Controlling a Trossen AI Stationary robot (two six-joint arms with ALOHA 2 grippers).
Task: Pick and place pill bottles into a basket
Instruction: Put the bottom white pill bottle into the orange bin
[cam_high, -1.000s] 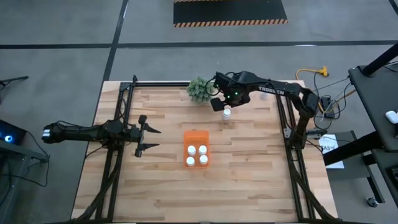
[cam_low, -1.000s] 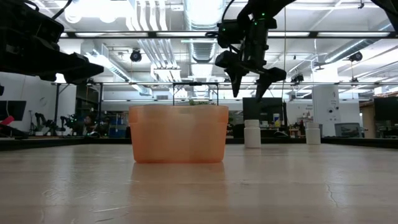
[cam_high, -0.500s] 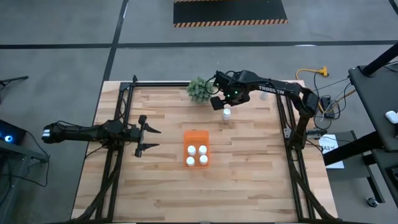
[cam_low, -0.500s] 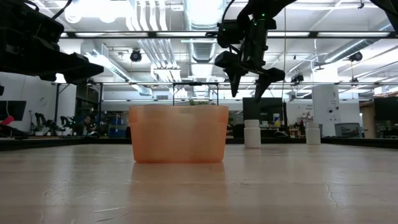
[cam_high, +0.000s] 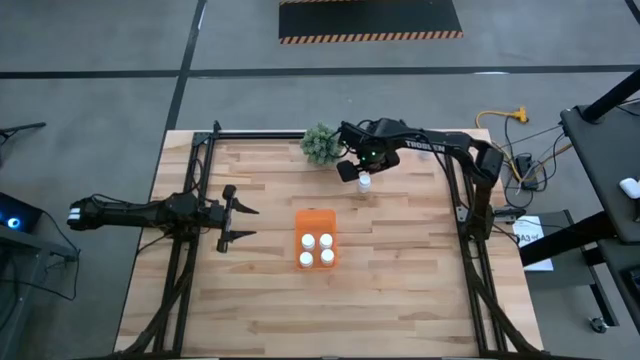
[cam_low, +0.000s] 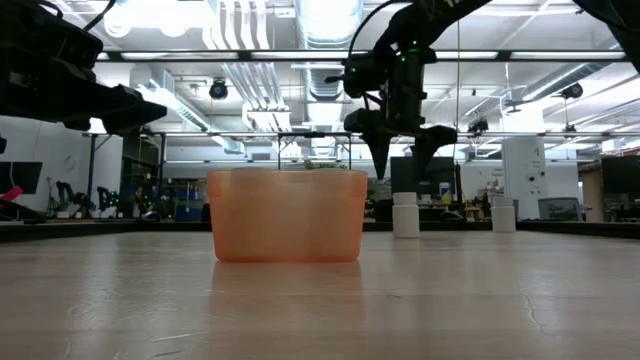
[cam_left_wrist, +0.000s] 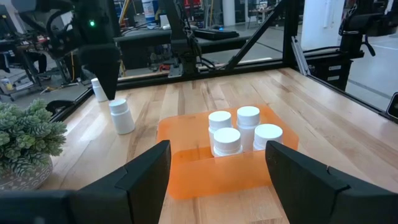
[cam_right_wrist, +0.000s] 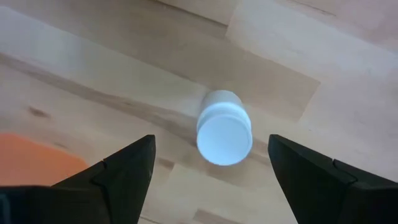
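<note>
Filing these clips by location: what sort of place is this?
Probably a robotics lab or workshop: exposed ceiling ducts and strip lights, more benches and equipment behind the wooden table, and hazard-striped floor matting.

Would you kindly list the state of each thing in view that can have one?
Basket: upright on the table, holding four capped bottles, with room left.
Bottle under the right gripper: upright on the table, capped, not gripped.
Far bottle: upright on the table, capped.
Right gripper: open, above the bottle.
Left gripper: open, empty, left of the basket.
Plant: upright.
</note>
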